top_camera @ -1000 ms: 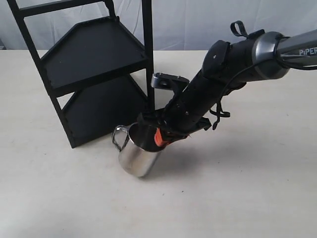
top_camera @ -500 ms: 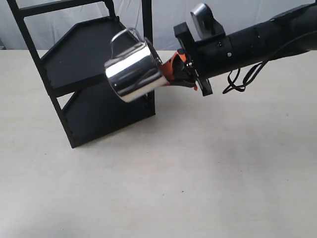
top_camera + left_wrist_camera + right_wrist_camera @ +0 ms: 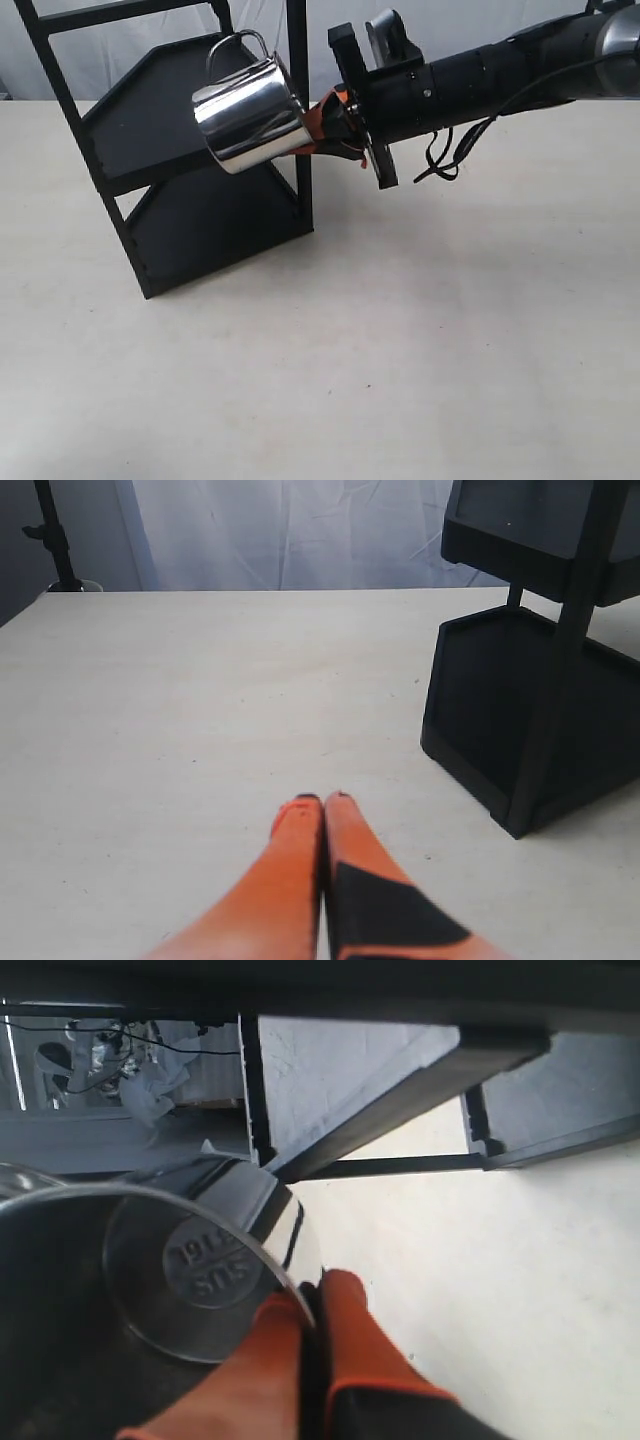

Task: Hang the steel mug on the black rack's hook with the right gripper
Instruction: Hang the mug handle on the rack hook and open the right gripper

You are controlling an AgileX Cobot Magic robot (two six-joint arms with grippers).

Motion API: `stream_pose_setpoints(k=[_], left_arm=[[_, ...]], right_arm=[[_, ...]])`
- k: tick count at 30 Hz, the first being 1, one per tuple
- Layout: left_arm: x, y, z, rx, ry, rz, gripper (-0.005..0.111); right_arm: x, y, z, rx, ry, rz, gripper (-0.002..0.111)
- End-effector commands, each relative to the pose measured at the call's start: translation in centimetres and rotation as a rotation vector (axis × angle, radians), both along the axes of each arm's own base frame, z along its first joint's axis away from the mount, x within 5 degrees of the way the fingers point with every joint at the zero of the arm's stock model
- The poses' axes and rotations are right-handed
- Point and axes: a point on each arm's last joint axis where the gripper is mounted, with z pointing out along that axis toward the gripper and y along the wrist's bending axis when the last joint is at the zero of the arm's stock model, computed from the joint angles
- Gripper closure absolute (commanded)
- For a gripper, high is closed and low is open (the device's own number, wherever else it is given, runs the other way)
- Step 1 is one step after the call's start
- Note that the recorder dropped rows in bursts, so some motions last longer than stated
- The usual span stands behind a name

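Note:
The steel mug (image 3: 250, 115) hangs in the air, tilted, its looped handle (image 3: 234, 44) uppermost and close to the black rack's (image 3: 190, 140) upper shelf and front post. My right gripper (image 3: 320, 125) reaches in from the right and is shut on the mug's rim. In the right wrist view its orange fingers (image 3: 345, 1330) pinch the mug wall (image 3: 150, 1280), one inside and one outside, with the rack (image 3: 400, 1100) beyond. I cannot make out the hook. My left gripper (image 3: 322, 802) is shut on nothing, low over the table, with the rack (image 3: 530, 680) to one side.
The pale table (image 3: 400, 350) stretches in front of and to the right of the rack. A white curtain (image 3: 400, 40) hangs behind. Loose black cables (image 3: 450, 150) dangle under the right arm.
The right gripper lifted the mug off the table beside the rack's foot, swung it up to shelf height, then carried it a little further left and up toward the rack.

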Motion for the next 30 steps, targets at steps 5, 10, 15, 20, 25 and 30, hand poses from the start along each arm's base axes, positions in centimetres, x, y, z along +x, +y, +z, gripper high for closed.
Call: stream_pose_setpoints(k=[5,10,15,20,25,30], left_arm=[[0.1,0.0,0.2,-0.004,-0.012,-0.004,0.107],[0.1,0.0,0.2,-0.004,-0.012,-0.004,0.107],[0.1,0.0,0.2,-0.004,-0.012,-0.004,0.107],[0.1,0.0,0.2,-0.004,-0.012,-0.004,0.107],[0.1,0.0,0.2,-0.004,-0.012,-0.004,0.107],[0.1,0.0,0.2,-0.004,-0.012,-0.004,0.107]], right_arm=[[0.6,-0.2,-1.7,-0.058,0.025,-0.025,0.109],[0.6,-0.3,-1.8,-0.072,0.021,-0.033,0.090],[0.5,-0.2,-1.7,-0.057,0.028,-0.022,0.051],[0.5,-0.3,-1.6,-0.060,0.024,-0.022,0.046],[0.2,-0.5,-0.4,-0.061,-0.005,-0.017,0.049],[0.1,-2.6,1.6,-0.089,-0.067,-0.046,0.049]])
